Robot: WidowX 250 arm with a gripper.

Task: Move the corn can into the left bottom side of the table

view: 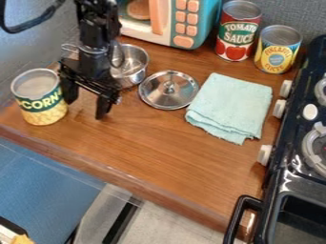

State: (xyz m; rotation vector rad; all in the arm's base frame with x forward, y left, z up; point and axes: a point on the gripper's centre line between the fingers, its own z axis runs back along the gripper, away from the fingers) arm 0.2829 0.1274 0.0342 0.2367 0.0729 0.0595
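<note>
At the left end of the table point(159, 152), near its front edge, our corn can point(42, 106) stands upright, so we judge the move all but done. Just to its right hangs our gripper point(87, 107), fingers spread with nothing between them. We'd best back off straight up (no sideways swing), as the nearer finger could nudge the can edgeward.

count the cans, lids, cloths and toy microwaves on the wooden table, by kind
cans: 3 (corn can, red can, yellow can)
lids: 1 (metal lid)
cloths: 1 (pale green cloth)
toy microwaves: 1 (toy microwave)
total: 6
</note>
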